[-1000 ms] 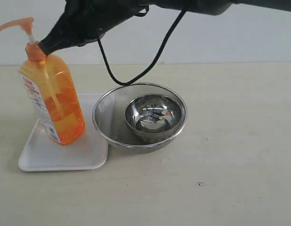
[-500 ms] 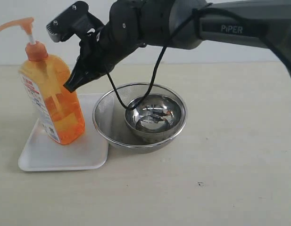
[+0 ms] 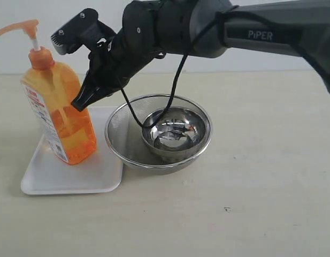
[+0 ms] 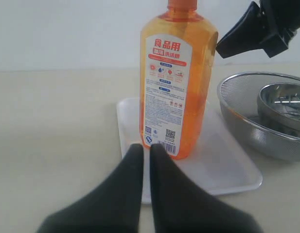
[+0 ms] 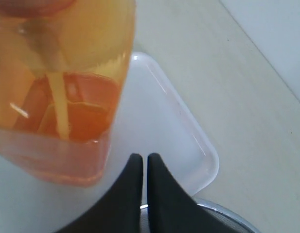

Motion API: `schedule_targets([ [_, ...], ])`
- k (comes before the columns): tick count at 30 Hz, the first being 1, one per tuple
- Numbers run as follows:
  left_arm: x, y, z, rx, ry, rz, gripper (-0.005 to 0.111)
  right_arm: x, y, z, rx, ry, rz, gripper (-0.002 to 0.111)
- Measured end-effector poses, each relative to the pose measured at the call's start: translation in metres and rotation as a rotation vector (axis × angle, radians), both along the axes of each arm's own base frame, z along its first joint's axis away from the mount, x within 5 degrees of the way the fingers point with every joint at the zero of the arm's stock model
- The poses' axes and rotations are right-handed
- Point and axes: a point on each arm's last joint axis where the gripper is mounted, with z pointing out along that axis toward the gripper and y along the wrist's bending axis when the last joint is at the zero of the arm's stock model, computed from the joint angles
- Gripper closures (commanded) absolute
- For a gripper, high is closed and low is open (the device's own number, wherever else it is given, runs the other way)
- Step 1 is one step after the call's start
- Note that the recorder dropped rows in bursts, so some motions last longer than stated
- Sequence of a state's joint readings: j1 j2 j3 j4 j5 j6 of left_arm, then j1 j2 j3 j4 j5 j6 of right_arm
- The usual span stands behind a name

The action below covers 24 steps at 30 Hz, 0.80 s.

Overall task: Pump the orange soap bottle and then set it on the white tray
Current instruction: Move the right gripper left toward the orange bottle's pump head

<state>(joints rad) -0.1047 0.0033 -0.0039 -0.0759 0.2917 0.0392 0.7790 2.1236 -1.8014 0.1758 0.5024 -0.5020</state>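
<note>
- Right claw [image 3: 79,104]: fingers pressed together, pinching nothing. It points down-left off a black arm [image 3: 170,27].
- White lettering "PiPER" on the arm's grey forearm [image 3: 263,35].
- Orange soap bottle [image 3: 63,118] is just beside the right claw's tip, at the bottle's upper side. Can't tell if they touch.
- The bottle stands upright on the white tray [image 3: 74,179], below and ahead of that claw.
- Orange pump head [image 3: 19,27] sits on a white stem above the right claw's tip, apart from it.
- Left claw [image 4: 142,148]: fingers pressed together, nothing pinched. It is low over the desk [image 3: 261,187], with the bottle straight ahead of it and the tray's near edge under its tips.
- Bottle label [image 4: 164,92] faces the left claw: white with a red band reading "食品用", small icons, blue fine print too small to read, and two QR codes at the bottom.
- Steel mesh bowl [image 3: 119,136] with a smaller shiny steel bowl [image 3: 175,134] inside it sits below the right arm, behind its claw tip, touching the tray's edge.
- Black cable [image 3: 175,80] hangs from the arm over the bowls.
</note>
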Motion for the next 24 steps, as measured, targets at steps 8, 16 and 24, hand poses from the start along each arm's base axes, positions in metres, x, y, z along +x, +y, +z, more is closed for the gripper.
schedule_targets([
  [8, 0.0, 0.0, 0.0, 0.0, 0.0, 0.0, 0.102, -0.01, 0.01, 0.0, 0.002, -0.002, 0.043, 0.108],
  [16, 0.0, 0.0, 0.0, 0.0, 0.0, 0.0, 0.102, -0.015, 0.014, 0.0, 0.011, 0.006, 0.053, 0.108],
  [24, 0.0, 0.0, 0.0, 0.0, 0.0, 0.0, 0.102, -0.027, 0.025, 0.0, 0.012, 0.012, 0.086, 0.108],
])
